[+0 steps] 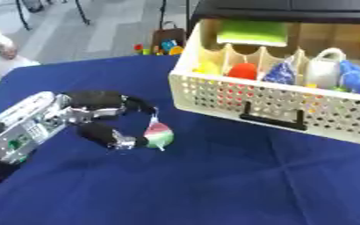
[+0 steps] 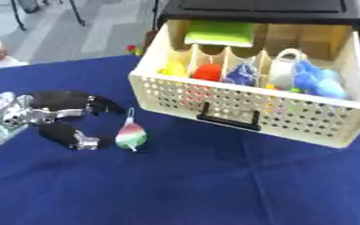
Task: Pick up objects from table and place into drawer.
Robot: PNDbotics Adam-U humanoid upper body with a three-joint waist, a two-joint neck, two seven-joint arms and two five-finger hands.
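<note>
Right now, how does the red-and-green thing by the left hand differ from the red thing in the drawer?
The red-and-green thing is outside the drawer, on the blue cloth, just beyond the open left hand; the red thing sits inside a drawer compartment, untouched. The first is two-coloured, pointed, with a thin tail on top; the second is plain red and rounded. Both are small and partly red.

dark blue tablecloth (image 1: 214,189) fills most of the frame, creased toward lower right. grey floor (image 1: 99,30) across the upper left. thin dark chair or stand legs (image 1: 81,13) at the top left edge. small brown bag-like thing (image 1: 167,36) with bright red, yellow and blue bits (image 1: 158,47) beside it on the floor, upper centre, just past the cloth's far edge.
</note>
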